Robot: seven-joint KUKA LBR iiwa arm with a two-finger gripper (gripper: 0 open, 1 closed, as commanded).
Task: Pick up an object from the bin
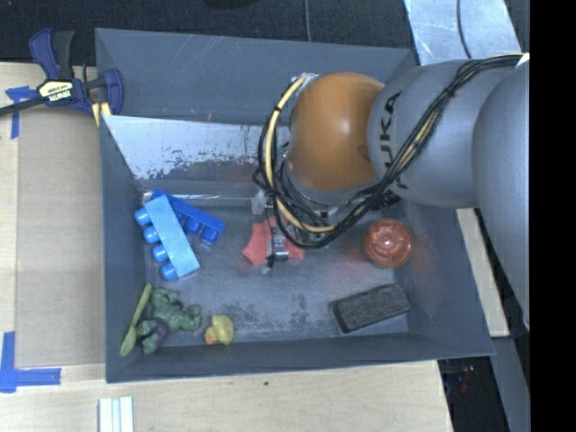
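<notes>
Closest to the camera is the arm's orange cover, a rounded dome ringed by black and yellow cables, with the grey arm running off to the right. Below the cover the claw reaches down to the floor of the grey bin, roughly at its middle. Whether the claw is released or clenched cannot be told, as the cover and cables hide most of it.

A small red, flat-looking piece lies right at the claw's tip, showing mostly on its left side and touching or just under it. Whether it is grasped cannot be made out.

To the left of that piece lies a light blue studded building block, set at a slant, with a darker blue block against its far side. In the near left corner a green toy figure lies by the wall, and a small yellow duck sits just to its right.

Right of the claw, a round reddish-brown lid-like thing rests on the floor. Nearer than it lies a dark grey rectangular block, slightly tilted, well apart from the red piece.
</notes>
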